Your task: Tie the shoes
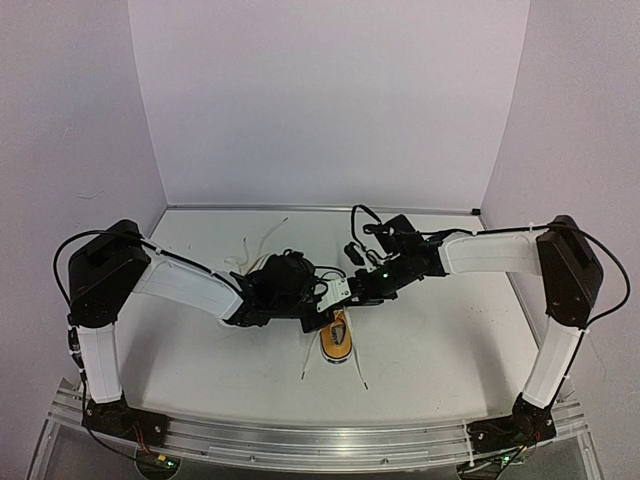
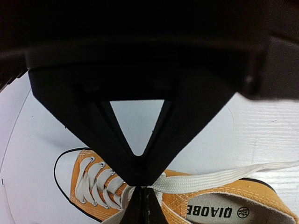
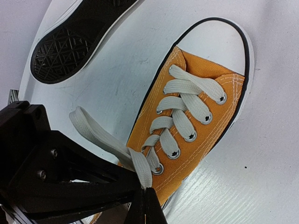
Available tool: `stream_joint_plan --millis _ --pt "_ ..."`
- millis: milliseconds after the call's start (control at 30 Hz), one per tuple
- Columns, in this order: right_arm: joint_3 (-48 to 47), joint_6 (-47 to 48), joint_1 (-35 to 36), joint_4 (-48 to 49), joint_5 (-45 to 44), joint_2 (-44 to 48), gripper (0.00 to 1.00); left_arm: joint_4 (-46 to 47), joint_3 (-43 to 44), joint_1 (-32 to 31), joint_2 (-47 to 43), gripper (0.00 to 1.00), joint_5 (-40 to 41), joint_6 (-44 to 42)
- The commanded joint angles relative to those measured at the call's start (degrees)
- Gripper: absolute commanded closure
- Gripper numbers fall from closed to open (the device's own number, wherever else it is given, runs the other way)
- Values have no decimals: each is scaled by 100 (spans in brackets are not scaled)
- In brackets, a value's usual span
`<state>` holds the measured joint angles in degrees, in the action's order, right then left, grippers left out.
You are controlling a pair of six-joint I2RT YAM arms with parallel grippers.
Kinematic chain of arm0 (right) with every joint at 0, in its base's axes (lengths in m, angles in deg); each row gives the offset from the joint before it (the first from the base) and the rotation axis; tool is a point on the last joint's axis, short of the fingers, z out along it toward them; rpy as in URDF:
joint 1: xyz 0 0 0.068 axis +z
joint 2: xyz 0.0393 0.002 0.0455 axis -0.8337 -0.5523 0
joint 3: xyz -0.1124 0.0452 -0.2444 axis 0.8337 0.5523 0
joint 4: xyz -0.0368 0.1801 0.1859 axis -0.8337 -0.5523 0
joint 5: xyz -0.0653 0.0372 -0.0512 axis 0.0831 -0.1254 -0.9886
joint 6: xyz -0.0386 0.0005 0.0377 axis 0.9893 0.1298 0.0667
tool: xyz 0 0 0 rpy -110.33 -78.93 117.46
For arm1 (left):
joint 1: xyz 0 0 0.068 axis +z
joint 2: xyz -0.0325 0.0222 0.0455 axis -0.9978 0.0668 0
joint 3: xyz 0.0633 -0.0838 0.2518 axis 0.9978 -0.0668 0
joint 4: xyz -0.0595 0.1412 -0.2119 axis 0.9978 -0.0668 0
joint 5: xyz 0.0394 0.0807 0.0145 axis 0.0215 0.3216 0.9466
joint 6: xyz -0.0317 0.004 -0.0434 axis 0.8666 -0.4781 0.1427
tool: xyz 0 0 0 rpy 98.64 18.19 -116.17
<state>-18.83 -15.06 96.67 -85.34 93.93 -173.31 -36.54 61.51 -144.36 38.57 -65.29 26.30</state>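
**Both grippers clamped on the orange shoe's laces**

On the white desk (image 1: pixel 430 340), the orange shoe (image 3: pixel 201 135) sat upright near the middle, between my two arms. The black-soled shoe (image 3: pixel 70 42) lay near it, tread showing. My left gripper (image 2: pixel 142 184) was closed on a lace strand (image 2: pixel 224 177) stretched across the shoe's opening. My right gripper (image 3: pixel 142 189) was closed on a second strand (image 3: pixel 98 133) beside the top eyelets.

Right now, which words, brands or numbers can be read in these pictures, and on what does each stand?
"QIAOBE": printed on the grey insole of the orange shoe; seen only in the left wrist view.
Round mark beside that word: too small to read.
No other text can be read.
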Motion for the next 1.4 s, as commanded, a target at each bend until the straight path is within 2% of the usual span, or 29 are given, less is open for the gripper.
stream_joint_plan --millis 0,133,333,500,700,1067,1367 --pt "-17 -6 103 214 229 287 100 400 -91 38 166 100 396 480" --pt "-18 -24 103 241 237 277 100 517 -220 62 128 100 387 617" --pt "-35 -42 103 254 185 282 100 414 -579 61 -69 100 195 391" --pt "-53 -105 103 349 299 238 100 150 -508 41 10 100 284 269" --pt "-44 -156 103 423 421 190 100 500 -586 45 -94 100 188 497" --pt "-11 -139 103 417 368 198 100 725 -889 -2 -932 100 -44 562" --pt "-1 -138 103 411 290 273 100 713 -729 -6 -579 100 -61 628"
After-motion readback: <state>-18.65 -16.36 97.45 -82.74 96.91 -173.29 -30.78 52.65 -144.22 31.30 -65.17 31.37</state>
